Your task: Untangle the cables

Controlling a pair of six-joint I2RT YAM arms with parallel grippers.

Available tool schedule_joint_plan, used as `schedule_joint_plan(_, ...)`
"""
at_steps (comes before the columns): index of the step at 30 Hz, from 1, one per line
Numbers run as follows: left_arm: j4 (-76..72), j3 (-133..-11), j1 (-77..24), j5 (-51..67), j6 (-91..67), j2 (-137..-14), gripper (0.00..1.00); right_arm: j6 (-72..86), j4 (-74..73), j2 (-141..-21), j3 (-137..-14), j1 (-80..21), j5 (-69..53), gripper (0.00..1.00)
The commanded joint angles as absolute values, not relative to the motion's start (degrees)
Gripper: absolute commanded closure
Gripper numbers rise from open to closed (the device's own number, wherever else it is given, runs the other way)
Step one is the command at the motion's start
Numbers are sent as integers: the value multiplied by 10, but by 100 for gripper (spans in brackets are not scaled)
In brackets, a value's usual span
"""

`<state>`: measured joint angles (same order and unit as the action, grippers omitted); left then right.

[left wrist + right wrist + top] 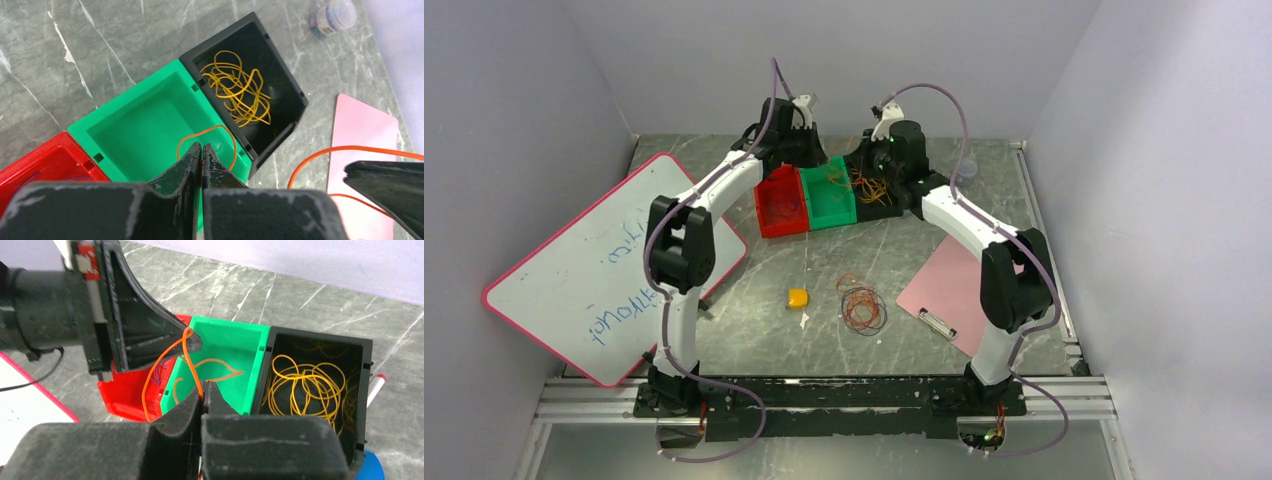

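Left gripper (201, 155) and right gripper (204, 396), each pinched shut on one orange cable (215, 127), above the green bin (131, 131). The remaining tangle (862, 306) lies well apart from that bin, toward the bases. Advisably, lower before releasing so the loop lands inside.

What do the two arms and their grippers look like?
Both the left arm and right arm have white links, black joints and a mauve hose looping alongside. The left gripper and right gripper are black, with tapered, scuffed fingers.
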<state>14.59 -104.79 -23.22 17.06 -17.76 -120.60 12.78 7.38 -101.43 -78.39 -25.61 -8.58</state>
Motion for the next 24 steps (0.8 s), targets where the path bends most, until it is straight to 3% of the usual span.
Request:
schedule_joint_plan(1,140,-1082,-229,186,-166,-1240,92,111,92,-1050,-823,-250,-109,100)
schedule_joint_plan(18,120,-1012,-196,153,-180,-1182,56,100,76,-1137,-869,-248,-123,100)
schedule_joint_plan(24,109,-956,-182,137,-183,-1105,54,99,63,-1167,-893,-248,-130,100)
